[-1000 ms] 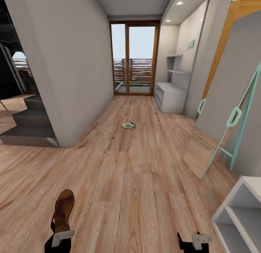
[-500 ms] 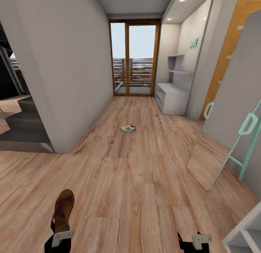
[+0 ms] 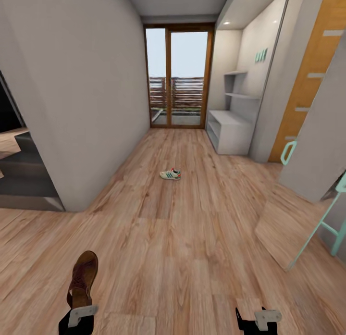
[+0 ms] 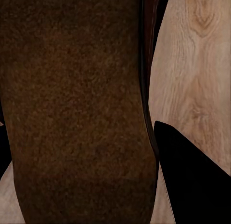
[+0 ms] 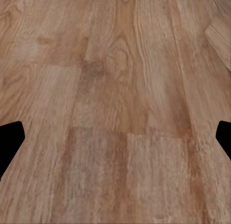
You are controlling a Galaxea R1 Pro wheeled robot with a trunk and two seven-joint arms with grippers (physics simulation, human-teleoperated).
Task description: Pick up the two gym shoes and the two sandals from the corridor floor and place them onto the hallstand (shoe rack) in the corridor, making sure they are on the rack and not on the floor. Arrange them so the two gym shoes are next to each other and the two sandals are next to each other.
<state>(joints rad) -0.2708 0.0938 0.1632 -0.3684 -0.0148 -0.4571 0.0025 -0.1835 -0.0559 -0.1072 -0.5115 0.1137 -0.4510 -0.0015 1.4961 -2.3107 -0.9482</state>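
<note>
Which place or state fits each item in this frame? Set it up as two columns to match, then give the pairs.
Items:
1. dark reddish-brown leather sandal
2. white sneaker with green stripes
3. pale grey bench-top shoe rack
4. right claw

Places or states:
A. on the wood floor, mid-corridor
B. open, nothing held
C. held in the left claw
D. right wall, near the glass door

Pairs: 1-C, 2-A, 3-D, 4-B

Brown sandal point(image 3: 82, 279) held above wood floor point(image 3: 182, 239); white-green gym shoe point(image 3: 170, 174) lying mid-corridor; grey hallstand point(image 3: 230, 130) far right.
</note>
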